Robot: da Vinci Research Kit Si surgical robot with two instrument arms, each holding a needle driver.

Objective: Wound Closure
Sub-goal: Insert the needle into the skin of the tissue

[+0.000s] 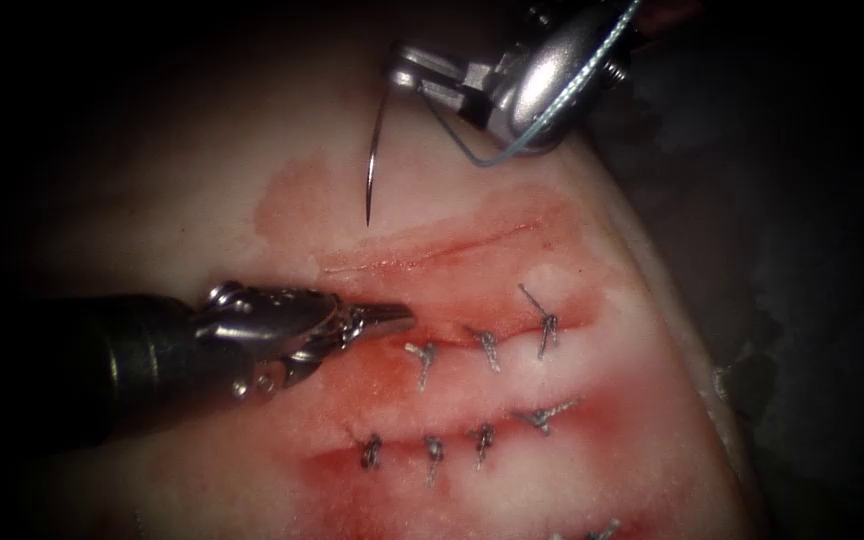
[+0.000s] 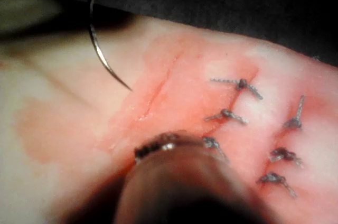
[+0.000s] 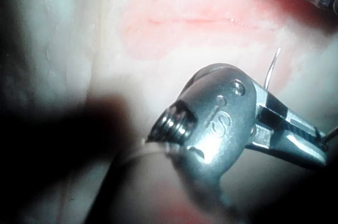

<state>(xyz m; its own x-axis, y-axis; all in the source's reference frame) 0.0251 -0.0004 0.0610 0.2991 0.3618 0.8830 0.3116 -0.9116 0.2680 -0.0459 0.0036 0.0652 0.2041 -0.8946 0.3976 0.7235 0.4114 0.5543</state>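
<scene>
My right tool (image 1: 404, 76) is shut on the tail end of the curved needle (image 1: 374, 150). The needle hangs free with its point just above the tissue (image 1: 202, 200), beyond the left end of a thin unstitched cut (image 1: 432, 252). Pale thread (image 1: 487, 157) loops under the right tool and runs over its wrist. My left tool (image 1: 399, 316) comes in from the left, its jaws shut on nothing and the tip resting by the farther stitched cut. In the left wrist view the needle (image 2: 97, 49) points at the cut (image 2: 158, 94). In the right wrist view the right tool (image 3: 314, 152) shows with the needle (image 3: 272, 68).
Several knotted stitches (image 1: 487, 345) close two nearer cuts, with cut thread ends sticking up. Red fluid (image 1: 392, 400) stains the tissue around them. The tissue's edge (image 1: 682, 300) falls away at the right into dark background.
</scene>
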